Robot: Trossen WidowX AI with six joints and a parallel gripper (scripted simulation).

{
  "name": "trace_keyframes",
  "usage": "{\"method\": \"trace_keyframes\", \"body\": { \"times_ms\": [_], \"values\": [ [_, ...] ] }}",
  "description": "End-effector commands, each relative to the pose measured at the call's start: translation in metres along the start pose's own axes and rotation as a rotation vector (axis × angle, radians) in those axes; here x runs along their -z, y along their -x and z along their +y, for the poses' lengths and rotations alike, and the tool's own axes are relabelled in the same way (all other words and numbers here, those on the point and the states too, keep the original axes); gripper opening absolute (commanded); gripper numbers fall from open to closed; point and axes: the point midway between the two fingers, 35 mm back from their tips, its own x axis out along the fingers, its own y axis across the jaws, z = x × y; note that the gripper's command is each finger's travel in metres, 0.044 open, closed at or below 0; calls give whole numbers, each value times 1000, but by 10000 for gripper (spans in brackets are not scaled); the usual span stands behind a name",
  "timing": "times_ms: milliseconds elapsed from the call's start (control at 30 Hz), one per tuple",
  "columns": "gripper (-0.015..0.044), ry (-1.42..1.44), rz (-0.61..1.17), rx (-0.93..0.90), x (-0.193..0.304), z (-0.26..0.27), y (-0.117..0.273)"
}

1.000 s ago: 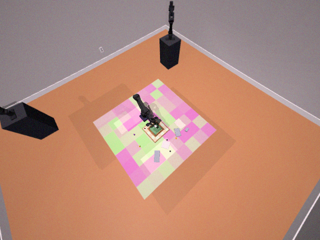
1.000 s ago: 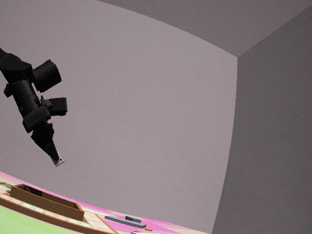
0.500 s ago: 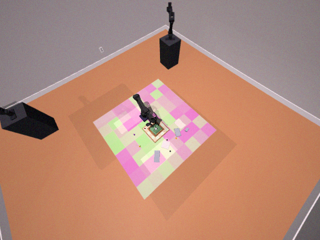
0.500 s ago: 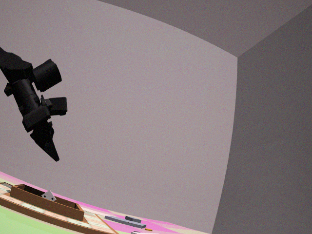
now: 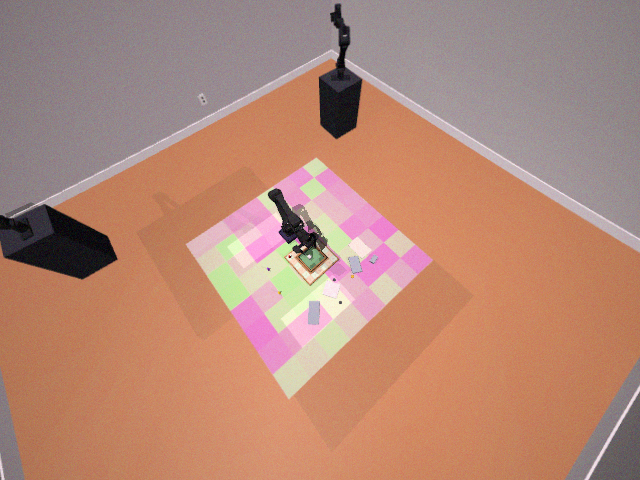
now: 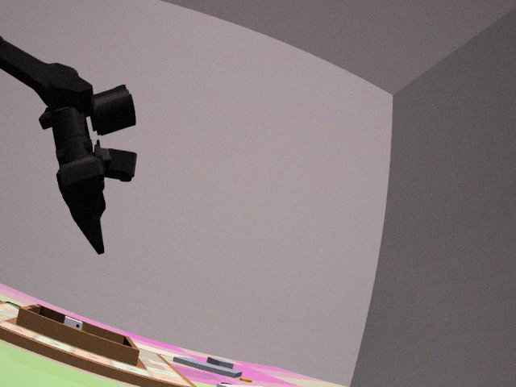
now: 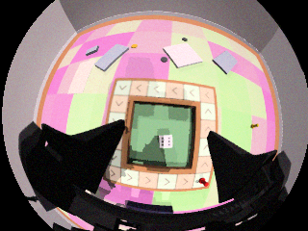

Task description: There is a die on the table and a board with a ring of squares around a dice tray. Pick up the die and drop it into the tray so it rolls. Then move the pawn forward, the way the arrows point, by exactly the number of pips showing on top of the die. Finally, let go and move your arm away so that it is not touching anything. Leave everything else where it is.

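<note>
My gripper (image 5: 306,250) (image 6: 101,252) (image 7: 168,130) is open and empty, pointing down high above the board (image 5: 310,279) (image 7: 174,90). The white die (image 5: 309,256) (image 6: 72,322) (image 7: 166,141) is inside the brown-walled, green-floored tray (image 6: 83,341) (image 7: 196,140). In the wrist view its upper face shows two columns of dark pips, seemingly six, though small and blurred. The red pawn (image 5: 290,256) (image 7: 204,182) is at the board's lower right corner square in the wrist view, near the right finger in that picture but far below it.
Beyond the board are grey slabs (image 5: 355,264) (image 7: 112,57), a pale pad (image 5: 331,288) (image 7: 183,54), dark discs (image 7: 164,60) and an orange piece (image 5: 352,276) (image 7: 134,46). A yellow piece (image 5: 280,292) (image 7: 254,125) and a purple piece (image 5: 268,268) are beside it.
</note>
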Motion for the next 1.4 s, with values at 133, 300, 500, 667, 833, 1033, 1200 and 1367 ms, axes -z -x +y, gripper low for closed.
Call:
{"method": "trace_keyframes", "body": {
  "times_ms": [133, 300, 500, 667, 833, 1033, 1200, 1367],
  "values": [
    [440, 6, 418, 7, 3, 0, -24],
    [440, 13, 603, 10, 6, 0, -34],
    [361, 86, 524, -9, 13, -16, -29],
    [230, 363, 558, -74, 46, -65, -19],
    [200, 625, 582, -162, 85, -102, -6],
    [200, 763, 588, -220, 108, -116, 2],
    [200, 763, 588, -219, 111, -121, 4],
    [200, 763, 588, -219, 111, -121, 4]
  ]
}}
